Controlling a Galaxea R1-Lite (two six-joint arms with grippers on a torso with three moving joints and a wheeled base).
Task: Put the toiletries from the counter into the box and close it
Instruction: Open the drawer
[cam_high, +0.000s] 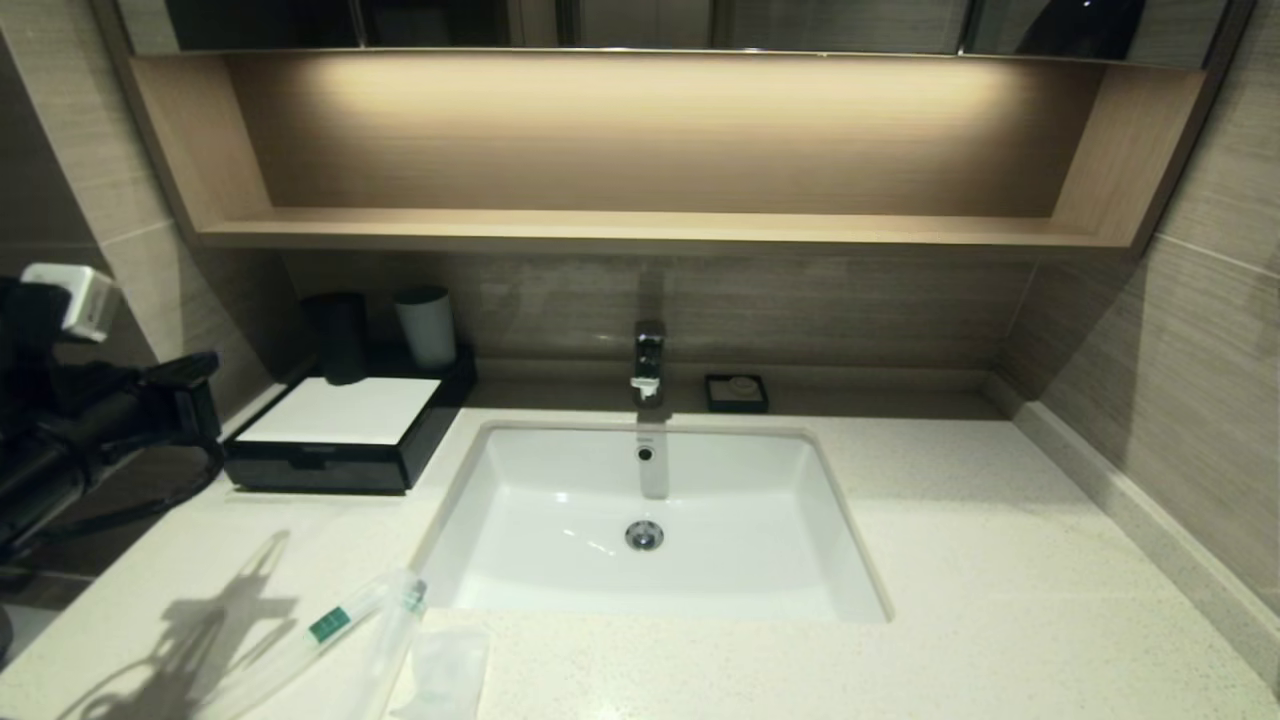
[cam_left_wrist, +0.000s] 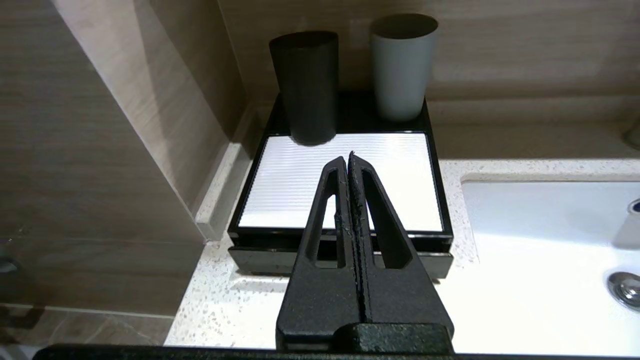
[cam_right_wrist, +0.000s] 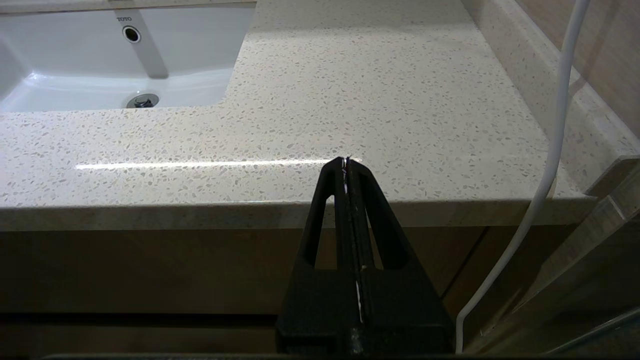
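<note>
The toiletries lie at the counter's (cam_high: 1000, 560) front left: a slim clear packet with a green label (cam_high: 330, 625), a second clear packet (cam_high: 395, 640) and a white sachet (cam_high: 445, 670). The black box (cam_high: 340, 412) with a white top panel stands at the back left, its drawer front (cam_left_wrist: 260, 260) nearly flush. My left gripper (cam_high: 190, 372) hovers left of the box, shut and empty; in the left wrist view its tips (cam_left_wrist: 348, 157) point over the box (cam_left_wrist: 400, 200). My right gripper (cam_right_wrist: 346, 161) is shut and empty, in front of the counter's front edge (cam_right_wrist: 150, 215), out of the head view.
A dark grey cup (cam_high: 338, 335) and a pale grey cup (cam_high: 426, 325) stand on the box's rear. The white sink (cam_high: 650, 520) with tap (cam_high: 648, 360) fills the middle. A small black soap dish (cam_high: 736, 392) sits behind it. A wooden shelf (cam_high: 640, 225) hangs above. A white cable (cam_right_wrist: 545, 175) hangs beside the right gripper.
</note>
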